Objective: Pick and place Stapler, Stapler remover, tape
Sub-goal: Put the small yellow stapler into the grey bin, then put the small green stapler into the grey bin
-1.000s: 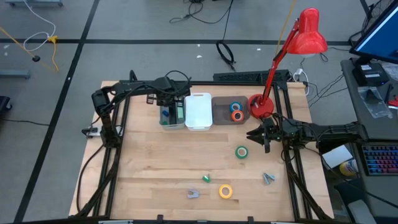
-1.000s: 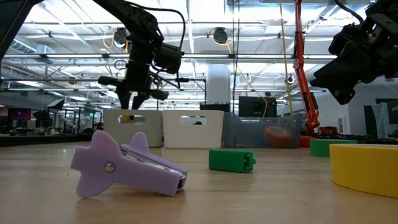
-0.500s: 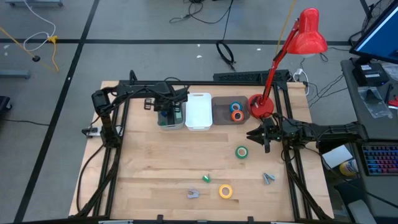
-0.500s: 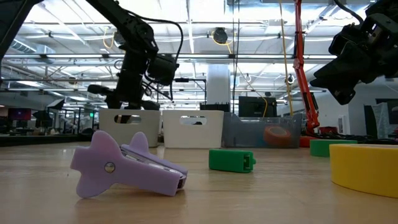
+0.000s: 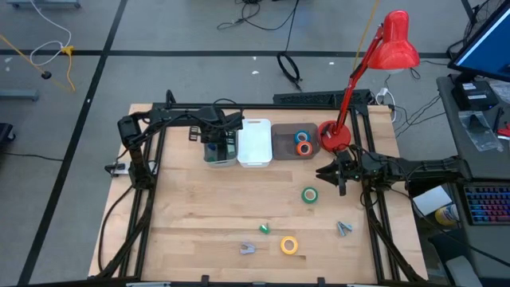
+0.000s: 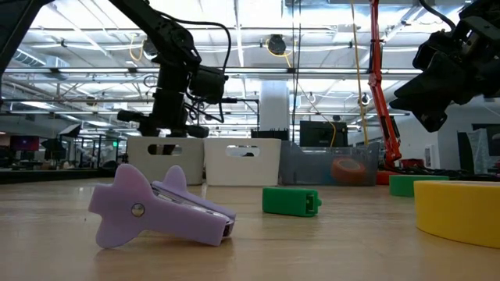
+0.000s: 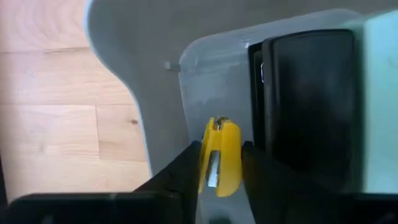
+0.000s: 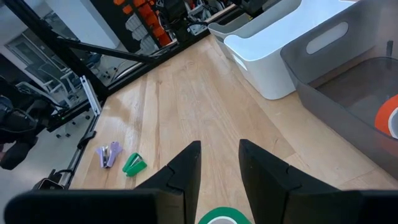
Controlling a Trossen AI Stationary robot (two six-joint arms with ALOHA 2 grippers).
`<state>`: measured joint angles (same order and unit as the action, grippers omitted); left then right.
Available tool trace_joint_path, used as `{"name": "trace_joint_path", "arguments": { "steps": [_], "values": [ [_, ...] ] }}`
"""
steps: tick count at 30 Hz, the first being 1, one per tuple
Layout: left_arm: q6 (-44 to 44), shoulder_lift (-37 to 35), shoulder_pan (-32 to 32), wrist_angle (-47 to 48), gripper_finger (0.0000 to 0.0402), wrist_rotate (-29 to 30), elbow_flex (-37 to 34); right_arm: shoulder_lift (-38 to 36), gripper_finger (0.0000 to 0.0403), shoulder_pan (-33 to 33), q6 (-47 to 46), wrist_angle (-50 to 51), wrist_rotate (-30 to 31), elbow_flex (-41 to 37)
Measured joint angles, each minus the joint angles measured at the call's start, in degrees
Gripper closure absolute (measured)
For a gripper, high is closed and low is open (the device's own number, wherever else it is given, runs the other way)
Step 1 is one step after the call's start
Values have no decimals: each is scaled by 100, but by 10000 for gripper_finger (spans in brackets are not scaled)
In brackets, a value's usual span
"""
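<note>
Mid-sort: L arm dropping a stapler in the bin, half the table items left.

L gripper [image 7: 221, 163] sits over the grey bin [image 5: 221, 146] at 11 o'clock, fingers [image 7: 186, 171] closed on a yellow stapler [image 7: 219, 158] beside a black one [image 7: 308, 99]; release not yet clear. R gripper [image 8: 217, 168] hovers at 3 o'clock, fingers apart w/ nothing between, well above the table. Done, I judge: blue + orange tape [image 5: 302, 143] in the dark tray [image 5: 280, 140] at 12. Left on table: green tape, yellow tape [image 5: 288, 245] at 6, purple remover [image 6: 156, 207], grey remover [image 5: 343, 229], small green piece [image 5: 264, 229]. White bin [image 5: 253, 142]: contents can't tell.
</note>
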<state>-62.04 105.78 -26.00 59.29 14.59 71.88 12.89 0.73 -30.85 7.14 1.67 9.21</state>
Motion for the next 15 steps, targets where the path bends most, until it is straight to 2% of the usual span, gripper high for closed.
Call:
{"name": "trace_joint_path", "arguments": {
  "steps": [8, 15],
  "values": [
    [2, 0, 0, 2, 223, -22, 0, 0, 303, 0, 0, 0, -22, 0],
    [-64, -108, 14, 70, 218, -234, 74, 0, 303, 0, -2, 0, -24, 0]
  ]
}}
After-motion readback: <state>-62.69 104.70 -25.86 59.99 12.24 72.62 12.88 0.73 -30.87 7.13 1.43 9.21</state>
